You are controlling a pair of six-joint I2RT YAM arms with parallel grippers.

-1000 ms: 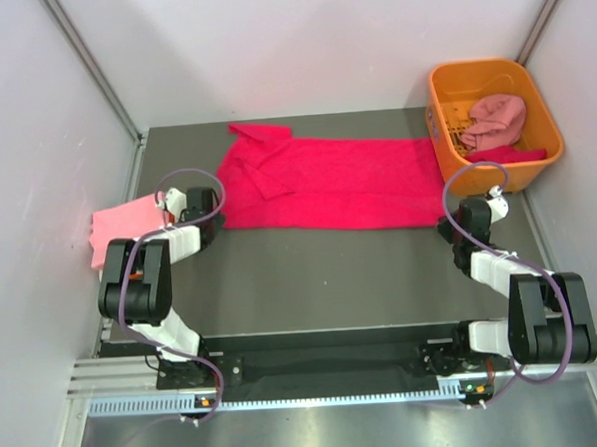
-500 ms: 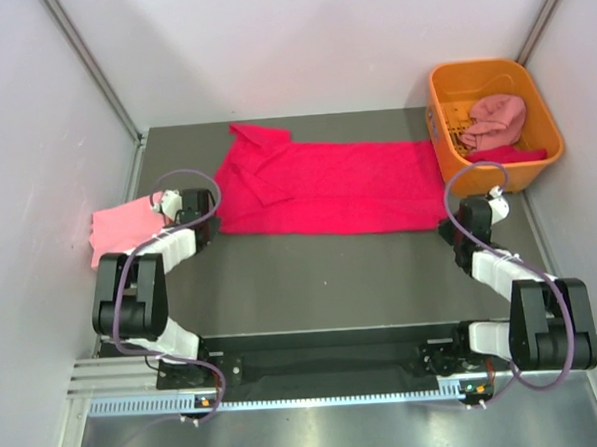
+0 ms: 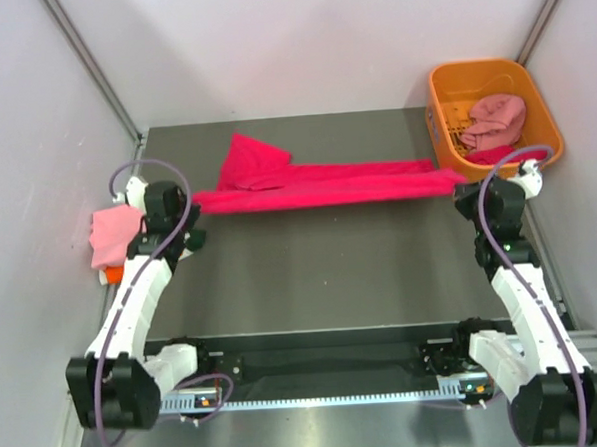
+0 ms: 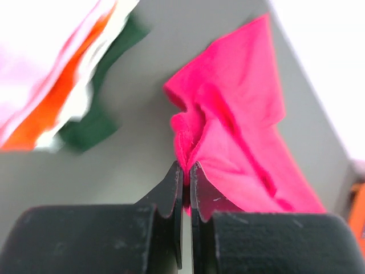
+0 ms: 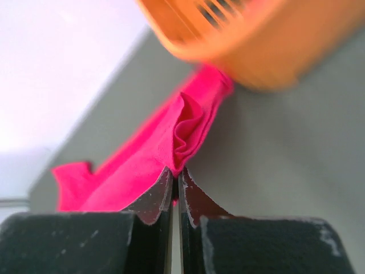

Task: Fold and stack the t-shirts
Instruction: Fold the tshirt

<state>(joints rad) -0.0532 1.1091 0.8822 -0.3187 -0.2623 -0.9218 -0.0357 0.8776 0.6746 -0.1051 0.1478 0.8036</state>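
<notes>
Crimson t-shirt (image 3: 327,185), pinched at both ends

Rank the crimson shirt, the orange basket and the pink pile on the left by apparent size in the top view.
1. The crimson shirt and orange basket: about alike; the shirt is longer, the basket broader.
2. The pink pile: clearly smallest.

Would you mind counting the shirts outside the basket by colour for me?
crimson shirt: 1
light pink shirt: 1
orange shirt: 1
white shirt: 1, blurred in the left wrist view
dark green shirt: 1
Total: 5
</notes>
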